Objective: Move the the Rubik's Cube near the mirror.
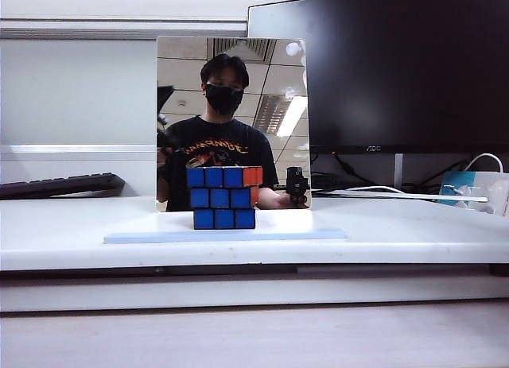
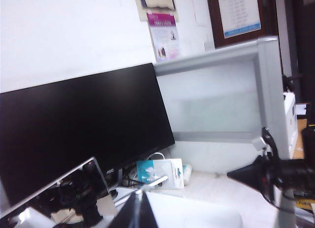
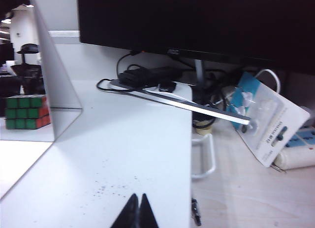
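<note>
The Rubik's Cube (image 1: 224, 197) rests on a pale blue plate (image 1: 294, 234), its blue face toward the exterior camera and an orange-red face on its right. Directly behind it, with a clear gap between them, stands the mirror (image 1: 231, 98), which reflects a masked person. Neither arm appears in the exterior view except as a dark reflection in the mirror. My left gripper (image 2: 140, 211) is shut and empty, above the white surface, with the mirror (image 2: 101, 201) beside it. My right gripper (image 3: 138, 209) is also shut and empty, over the white shelf, with the mirror (image 3: 51, 75) off to one side showing a green-and-red cube reflection.
A big black monitor (image 1: 398, 66) stands at the back right, with cables and a blue-white packet (image 1: 465, 189) below it. A black keyboard (image 1: 60, 185) lies at the back left. A dark arm part (image 2: 275, 175) juts into the left wrist view.
</note>
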Motion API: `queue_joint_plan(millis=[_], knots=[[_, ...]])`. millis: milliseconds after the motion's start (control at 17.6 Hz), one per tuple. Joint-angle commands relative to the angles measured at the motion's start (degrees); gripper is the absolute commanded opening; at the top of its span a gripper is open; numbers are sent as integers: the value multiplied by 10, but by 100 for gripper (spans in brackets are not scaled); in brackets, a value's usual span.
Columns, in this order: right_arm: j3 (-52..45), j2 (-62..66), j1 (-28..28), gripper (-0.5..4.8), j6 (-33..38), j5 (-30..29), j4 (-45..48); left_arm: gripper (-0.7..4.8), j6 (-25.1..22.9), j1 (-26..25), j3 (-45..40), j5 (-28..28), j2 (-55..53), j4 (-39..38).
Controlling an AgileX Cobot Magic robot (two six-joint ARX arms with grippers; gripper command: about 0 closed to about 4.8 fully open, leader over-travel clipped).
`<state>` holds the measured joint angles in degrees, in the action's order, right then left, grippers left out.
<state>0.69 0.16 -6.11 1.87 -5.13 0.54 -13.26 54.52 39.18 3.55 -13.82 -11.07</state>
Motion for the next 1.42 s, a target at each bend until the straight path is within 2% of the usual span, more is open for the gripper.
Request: queue_joint_plan(millis=[57, 341, 569, 625, 796, 853, 910, 1023, 1365, 1421], knots=[[-3, 0, 0, -1, 0, 18, 11, -5, 2, 0, 1, 1, 54, -90], [-3, 0, 0, -1, 0, 18, 10, -5, 1, 0, 1, 2, 81, -149], [-3, 0, 0, 0, 0, 41, 10, -5, -29, 0, 1, -12, 80, -229], [-3, 0, 0, 0, 0, 39, 10, -5, -29, 0, 1, -65, 80, -241], [-3, 0, 0, 0, 0, 39, 10, -3, -13, 0, 1, -338, 80, -244], [-3, 0, 0, 0, 0, 39, 10, -3, -13, 0, 1, -382, 80, -244], [-3, 0, 0, 0, 0, 39, 10, -3, -12, 0, 1, -460, 80, -245], [-3, 0, 0, 0, 0, 39, 10, -3, -13, 0, 1, -483, 80, -245], [-3, 0, 0, 0, 0, 39, 10, -4, -22, 0, 1, -484, 80, -246], [-3, 0, 0, 0, 0, 39, 10, -4, -66, -61, 1, -486, 87, -249]])
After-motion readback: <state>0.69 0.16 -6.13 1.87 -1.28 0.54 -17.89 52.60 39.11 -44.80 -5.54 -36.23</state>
